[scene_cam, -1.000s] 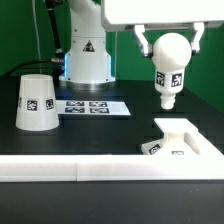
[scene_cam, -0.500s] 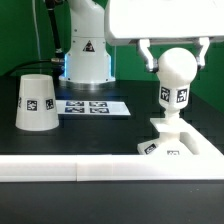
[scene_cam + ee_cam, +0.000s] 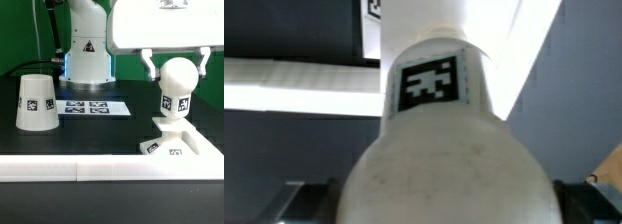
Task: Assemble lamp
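My gripper is shut on the white ball-shaped bulb, its fingers on either side of the round head. The bulb hangs upright, tagged neck down, its tip down in the socket of the low angular base at the exterior view's right. In the wrist view the bulb fills the frame, with dark fingers at both sides. The truncated-cone shade stands on the table at the exterior view's left, apart from the rest.
The marker board lies flat between the shade and the base. The robot's white pedestal stands behind it. A white rail runs along the front edge of the table.
The gripper has lowered the bulb a little into the base, with a slight shift sideways. The shade has not moved; the base has shifted slightly.
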### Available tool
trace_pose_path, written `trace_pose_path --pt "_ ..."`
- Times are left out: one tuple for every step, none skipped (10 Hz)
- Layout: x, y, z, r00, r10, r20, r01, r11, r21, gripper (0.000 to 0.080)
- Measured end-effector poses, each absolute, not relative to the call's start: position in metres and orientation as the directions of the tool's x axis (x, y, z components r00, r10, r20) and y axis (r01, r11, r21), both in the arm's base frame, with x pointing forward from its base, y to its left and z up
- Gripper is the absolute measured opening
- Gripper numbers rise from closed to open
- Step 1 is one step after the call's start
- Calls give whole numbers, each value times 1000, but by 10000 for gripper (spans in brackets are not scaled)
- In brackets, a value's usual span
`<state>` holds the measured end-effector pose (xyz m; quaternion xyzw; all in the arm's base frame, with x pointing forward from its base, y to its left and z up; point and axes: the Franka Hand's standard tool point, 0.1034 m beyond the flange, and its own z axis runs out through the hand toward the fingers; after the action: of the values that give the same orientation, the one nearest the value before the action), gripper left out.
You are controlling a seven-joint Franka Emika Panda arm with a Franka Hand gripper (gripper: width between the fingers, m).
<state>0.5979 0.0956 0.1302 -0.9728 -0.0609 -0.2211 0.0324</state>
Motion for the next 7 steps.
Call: trace_pose_path --pt "595 97 128 889 107 446 135 -990 -32 579" --pt "591 99 125 885 111 451 139 -990 -29 579" --pt "589 99 124 875 113 470 141 -990 -24 579" --pt "586 100 124 865 114 489 141 -990 -19 579" --pt "584 100 124 861 114 495 141 -990 -17 579" --pt "585 99 124 862 114 494 141 -990 -18 589" --pt "585 99 124 862 114 494 141 -990 -18 589"
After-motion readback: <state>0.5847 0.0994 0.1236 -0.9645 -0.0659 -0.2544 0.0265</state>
